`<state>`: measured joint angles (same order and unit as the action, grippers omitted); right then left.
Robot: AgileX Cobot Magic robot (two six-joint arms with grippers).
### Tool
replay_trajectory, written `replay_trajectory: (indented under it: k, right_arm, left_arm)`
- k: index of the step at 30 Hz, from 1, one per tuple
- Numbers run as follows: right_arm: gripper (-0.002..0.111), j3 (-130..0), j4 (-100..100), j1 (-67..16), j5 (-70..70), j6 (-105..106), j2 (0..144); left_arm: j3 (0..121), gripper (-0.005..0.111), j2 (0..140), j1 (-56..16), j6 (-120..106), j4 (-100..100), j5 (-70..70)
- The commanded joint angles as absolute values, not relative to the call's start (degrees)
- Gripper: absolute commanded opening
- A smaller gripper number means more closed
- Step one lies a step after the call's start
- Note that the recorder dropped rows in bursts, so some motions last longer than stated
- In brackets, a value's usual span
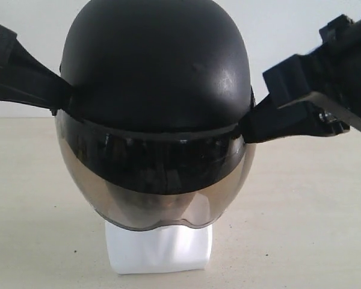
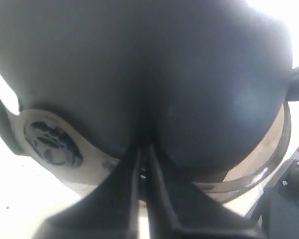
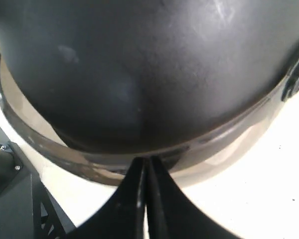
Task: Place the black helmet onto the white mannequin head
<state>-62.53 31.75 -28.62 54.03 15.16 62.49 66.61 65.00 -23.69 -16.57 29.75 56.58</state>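
Note:
The black helmet (image 1: pixel 156 66) sits over the white mannequin head, whose block base (image 1: pixel 159 250) shows below the smoky visor (image 1: pixel 150 186). The face is only a dim shape behind the visor. My left gripper (image 1: pixel 63 99) meets the helmet's left side at the rim. In the left wrist view its jaws (image 2: pixel 144 145) are pressed nearly together at the shell's (image 2: pixel 139 64) lower edge. My right gripper (image 1: pixel 249 120) meets the right side. In the right wrist view its jaws (image 3: pixel 146 160) are closed at the visor rim (image 3: pixel 139 158) under the shell (image 3: pixel 139 64).
The head stands on a pale beige table (image 1: pixel 301 229) before a white wall (image 1: pixel 277 24). Black arm parts (image 1: pixel 331 72) reach in from the upper right, and another arm link (image 1: pixel 12 66) from the upper left.

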Motion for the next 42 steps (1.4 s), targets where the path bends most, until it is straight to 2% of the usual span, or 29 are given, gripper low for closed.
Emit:
replay_trajectory:
  k: [1, 13, 19, 28, 35, 42]
  right_arm:
    - [0.0, -61.87, 31.15, -28.59, 54.41, 16.08, 62.51]
    - [0.0, -61.99, 31.05, -28.59, 49.94, 15.28, 58.59]
    - [0.0, -61.99, 26.01, -28.59, 44.73, 6.55, 56.12]
    - [0.0, -61.57, 17.49, -28.59, 38.68, -3.92, 56.13]
    - [0.0, -60.5, 16.74, -28.59, 27.53, -11.73, 63.3]
    - [0.0, -60.65, 16.31, -28.59, 26.27, -11.51, 68.58]
  left_arm:
    - [65.03, 0.005, 66.64, -23.86, -16.33, 28.59, 58.2]
    - [65.03, 0.005, 63.33, -23.86, -16.55, 28.46, 56.37]
    - [65.35, 0.005, 59.33, -23.86, -13.86, 28.46, 56.81]
    - [65.35, 0.005, 55.79, -23.86, -3.06, 15.92, 52.22]
    - [68.23, 0.005, 63.56, -23.03, 0.0, 14.39, 46.5]
    - [71.55, 0.005, 70.78, -22.9, 0.0, 14.39, 46.92]
